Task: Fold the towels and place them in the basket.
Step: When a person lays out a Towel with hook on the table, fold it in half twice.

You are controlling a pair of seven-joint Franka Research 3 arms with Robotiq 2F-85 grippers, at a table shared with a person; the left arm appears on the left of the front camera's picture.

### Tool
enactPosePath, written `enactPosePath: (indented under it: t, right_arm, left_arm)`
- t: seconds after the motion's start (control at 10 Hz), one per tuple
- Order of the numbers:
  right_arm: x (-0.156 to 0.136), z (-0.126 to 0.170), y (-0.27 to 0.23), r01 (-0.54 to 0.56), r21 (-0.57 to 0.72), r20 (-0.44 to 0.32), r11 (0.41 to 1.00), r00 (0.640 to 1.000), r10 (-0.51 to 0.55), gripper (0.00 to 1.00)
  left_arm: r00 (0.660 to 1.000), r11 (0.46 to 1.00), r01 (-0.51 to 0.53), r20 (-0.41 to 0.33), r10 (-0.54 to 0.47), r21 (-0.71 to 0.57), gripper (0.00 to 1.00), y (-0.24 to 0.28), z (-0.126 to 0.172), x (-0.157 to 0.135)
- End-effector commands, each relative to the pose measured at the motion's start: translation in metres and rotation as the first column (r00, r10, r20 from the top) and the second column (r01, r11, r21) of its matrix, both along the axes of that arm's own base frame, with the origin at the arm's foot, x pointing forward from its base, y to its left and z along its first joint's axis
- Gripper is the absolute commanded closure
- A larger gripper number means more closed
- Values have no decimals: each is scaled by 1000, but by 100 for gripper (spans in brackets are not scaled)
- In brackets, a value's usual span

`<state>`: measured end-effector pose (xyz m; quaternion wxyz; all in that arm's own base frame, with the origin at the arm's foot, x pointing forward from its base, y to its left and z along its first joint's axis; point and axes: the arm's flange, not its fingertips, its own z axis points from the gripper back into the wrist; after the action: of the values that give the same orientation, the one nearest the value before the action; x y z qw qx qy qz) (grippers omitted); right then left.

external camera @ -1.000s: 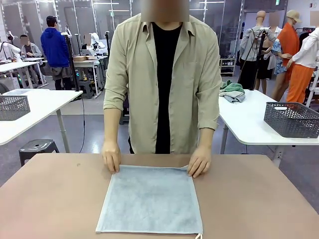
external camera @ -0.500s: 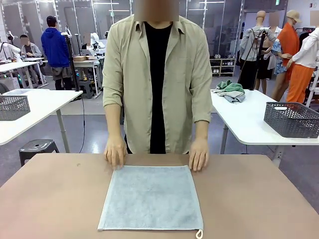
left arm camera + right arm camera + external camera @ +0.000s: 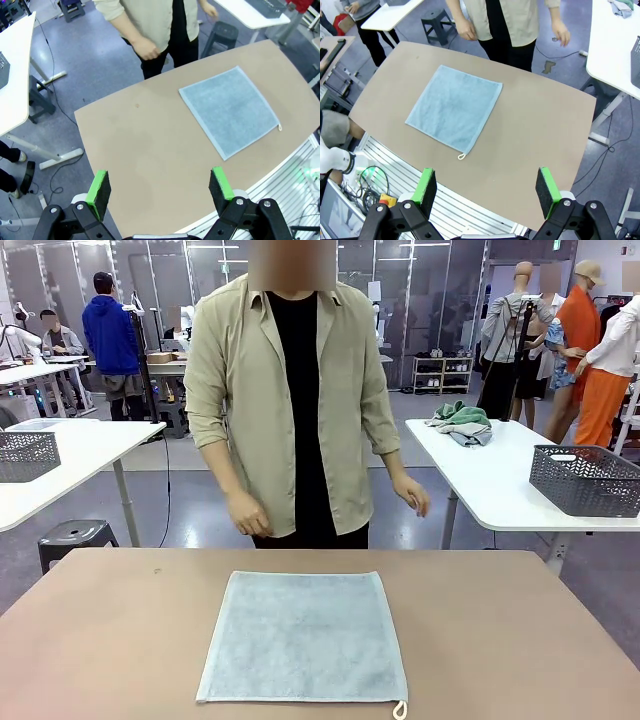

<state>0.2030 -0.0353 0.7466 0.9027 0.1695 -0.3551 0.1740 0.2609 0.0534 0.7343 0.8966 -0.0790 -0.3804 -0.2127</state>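
One towel (image 3: 302, 636) lies flat, unfolded, mid-table (image 3: 110, 630), its single white loop (image 3: 400, 709) at the near edge; bare tabletop lies on both sides. The person's one hand (image 3: 248, 512) and other hand (image 3: 411, 496) hang clear beyond the far edge. The left gripper (image 3: 160, 187) and right gripper (image 3: 487, 192) hover high, fingers spread wide, empty

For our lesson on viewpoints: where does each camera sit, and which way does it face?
Front: on the robot's side, facing across the table at the person.
Left wrist: high, looking down past the open left end effector.
Right wrist: high, looking down past the open right end effector.
Shared: towel and person.
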Motion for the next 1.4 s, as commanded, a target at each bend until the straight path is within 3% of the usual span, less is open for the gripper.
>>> enactPosePath:
  t: [0.0, 0.1, 0.3, 0.6, 0.9, 1.2, 1.3]
  right_arm:
    - [-1, 1, 0, 4, -2, 1, 1000, 1000, -4, 0]
    - [0, 0, 0, 0, 0, 0, 1000, 1000, 0, 0]
    - [7, 3, 23, -106, -102, -11, 989, 994, 105, 0]
    - [25, -6, 87, -317, -291, -84, 903, 948, 305, 0]
    - [35, -38, 156, -543, -437, -197, 717, 836, 513, 0]
    - [35, -75, 198, -689, -504, -312, 521, 708, 634, 0]
    - [34, -86, 205, -726, -512, -351, 459, 664, 660, 0]
  left_arm:
    - [1000, 1000, 2, 1, -2, -4, 0, 0, 0, 0]
    - [1000, 1000, 0, 0, 0, 0, 0, 0, 0, 0]
    - [995, 986, 83, 41, -90, 148, 0, -27, 12, 0]
    - [944, 891, 306, 18, -330, 335, 0, -104, 16, 11]
    - [815, 692, 539, -88, -573, 480, 0, -182, -10, 12]
    - [655, 469, 719, -276, -703, 513, 0, -222, -57, 3]
    - [611, 417, 761, -333, -718, 497, 0, -228, -70, 2]
